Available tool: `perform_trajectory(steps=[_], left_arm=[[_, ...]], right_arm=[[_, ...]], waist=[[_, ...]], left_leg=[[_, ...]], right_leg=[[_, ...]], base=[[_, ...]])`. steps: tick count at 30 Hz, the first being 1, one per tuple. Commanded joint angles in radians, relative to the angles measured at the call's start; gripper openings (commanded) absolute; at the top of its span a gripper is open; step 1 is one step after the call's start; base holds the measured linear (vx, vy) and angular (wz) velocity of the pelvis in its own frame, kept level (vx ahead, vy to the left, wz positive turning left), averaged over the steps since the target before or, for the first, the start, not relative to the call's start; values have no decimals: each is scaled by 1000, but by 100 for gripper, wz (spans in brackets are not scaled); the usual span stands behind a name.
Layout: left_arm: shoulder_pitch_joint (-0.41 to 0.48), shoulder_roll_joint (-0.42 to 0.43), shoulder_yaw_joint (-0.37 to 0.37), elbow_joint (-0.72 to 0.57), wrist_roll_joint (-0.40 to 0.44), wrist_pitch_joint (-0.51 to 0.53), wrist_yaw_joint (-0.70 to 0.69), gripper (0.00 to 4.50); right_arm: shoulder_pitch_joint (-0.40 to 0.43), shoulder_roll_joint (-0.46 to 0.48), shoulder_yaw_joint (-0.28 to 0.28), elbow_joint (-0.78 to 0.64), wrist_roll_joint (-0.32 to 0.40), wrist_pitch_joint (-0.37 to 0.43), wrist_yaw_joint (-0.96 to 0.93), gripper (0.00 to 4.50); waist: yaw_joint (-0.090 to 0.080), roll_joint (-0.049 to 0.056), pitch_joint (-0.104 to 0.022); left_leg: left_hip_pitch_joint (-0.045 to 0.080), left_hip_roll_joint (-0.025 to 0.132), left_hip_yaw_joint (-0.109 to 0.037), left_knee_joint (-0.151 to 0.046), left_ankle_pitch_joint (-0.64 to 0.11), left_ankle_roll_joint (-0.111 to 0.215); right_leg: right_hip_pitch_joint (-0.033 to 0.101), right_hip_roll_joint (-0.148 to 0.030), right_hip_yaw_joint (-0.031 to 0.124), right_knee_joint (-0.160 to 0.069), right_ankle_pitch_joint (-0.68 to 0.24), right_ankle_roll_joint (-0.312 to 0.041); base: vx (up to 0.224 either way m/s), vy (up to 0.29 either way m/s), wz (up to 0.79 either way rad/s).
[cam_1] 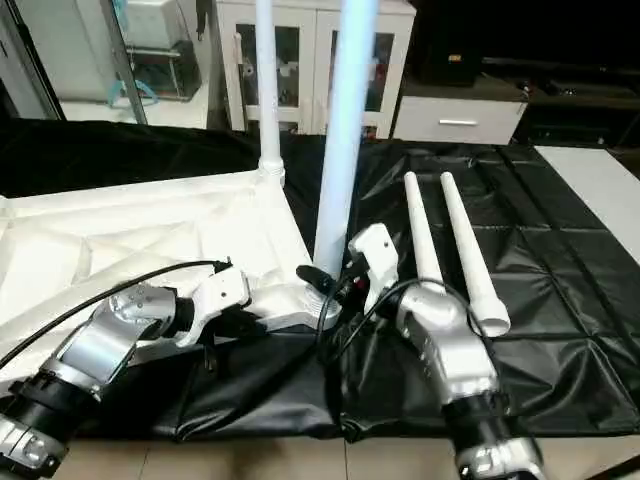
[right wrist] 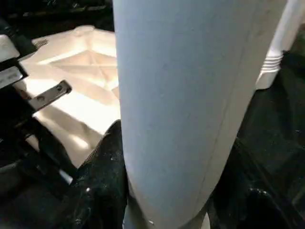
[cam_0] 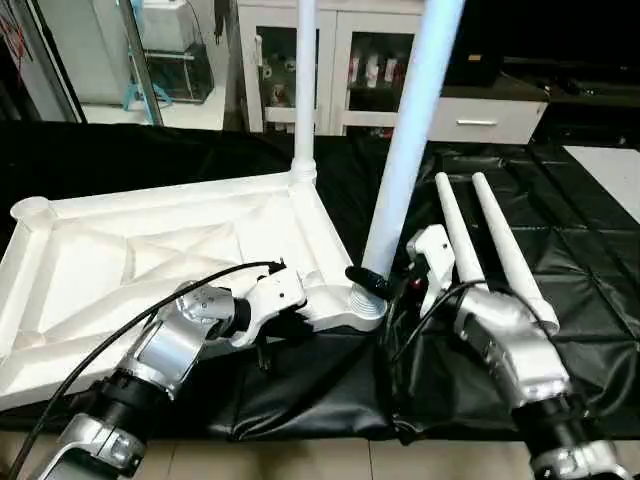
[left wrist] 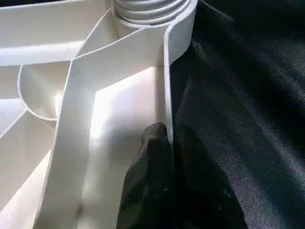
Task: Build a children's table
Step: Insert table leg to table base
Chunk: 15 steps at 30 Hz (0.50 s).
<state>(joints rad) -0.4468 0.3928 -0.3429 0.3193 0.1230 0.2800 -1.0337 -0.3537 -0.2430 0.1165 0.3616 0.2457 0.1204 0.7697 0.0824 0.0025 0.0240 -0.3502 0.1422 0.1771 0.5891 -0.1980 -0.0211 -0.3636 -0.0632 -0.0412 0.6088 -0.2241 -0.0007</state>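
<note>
Both upright legs (cam_0: 410, 150) cut off by top edge, tabletop (cam_0: 150, 250) left end cropped

Two upright legs (cam_1: 345, 130) in tabletop (cam_1: 120, 235)

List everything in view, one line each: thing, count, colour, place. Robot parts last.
tabletop: one, white, upside down on the work table, left.
standing legs: two, white, upright in the far socket and the near socket.
loose legs: two, white, lying side by side, right.
work table: one, black cover.
cabinet: one, white, behind.
left gripper: one, black fingers shut on the tabletop's rim.
right gripper: one, black fingers around the near leg's base.
</note>
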Motion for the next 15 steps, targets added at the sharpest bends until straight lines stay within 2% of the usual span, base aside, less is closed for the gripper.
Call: perform_trajectory(steps=[1, 2, 6, 11, 12, 15], left_arm=[[4, -3, 8, -7, -13, -18, 24, 0], [2, -4, 10, -4, -14, -22, 28, 0], [-3, -4, 14, 4, -14, -28, 36, 0], [-7, -4, 22, 12, -14, -24, 46, 0], [-7, -7, 29, 15, -17, -12, 58, 0], [-13, -19, 41, 27, -19, 12, 84, 0]], right_arm=[[85, -18, 9, 139, -59, 67, -60, 184], [90, -12, 4, 139, -56, 61, -71, 184], [83, 7, -11, 164, -64, 37, -123, 184], [57, 25, -33, 201, -83, -14, -190, 184], [42, 33, -45, 213, -86, -30, -226, 184], [4, 48, -68, 251, -94, -50, -299, 184]], waist=[[-7, 2, -13], [-7, 6, -13], [-10, 7, -12], [-19, 8, -14], [-22, 7, -12], [-37, 10, -12]], left_leg=[[21, 95, -59, -106, -535, -68], [23, 95, -59, -105, -539, -69], [25, 95, -64, -111, -581, -77], [21, 95, -67, -119, -595, -83], [23, 95, -66, -119, -601, -85], [19, 93, -69, -124, -623, -92]], right_leg=[[-17, -108, 60, -113, -512, -120], [-19, -108, 61, -114, -518, -118], [-24, -106, 60, -118, -554, -102], [-20, -106, 55, -121, -529, -101], [-25, -105, 56, -123, -525, -104], [-21, -103, 51, -121, -520, -108]], base=[[0, 0, 0], [0, 0, 0], [0, 0, 0], [0, 0, 0], [0, 0, 0], [0, 0, 0]])
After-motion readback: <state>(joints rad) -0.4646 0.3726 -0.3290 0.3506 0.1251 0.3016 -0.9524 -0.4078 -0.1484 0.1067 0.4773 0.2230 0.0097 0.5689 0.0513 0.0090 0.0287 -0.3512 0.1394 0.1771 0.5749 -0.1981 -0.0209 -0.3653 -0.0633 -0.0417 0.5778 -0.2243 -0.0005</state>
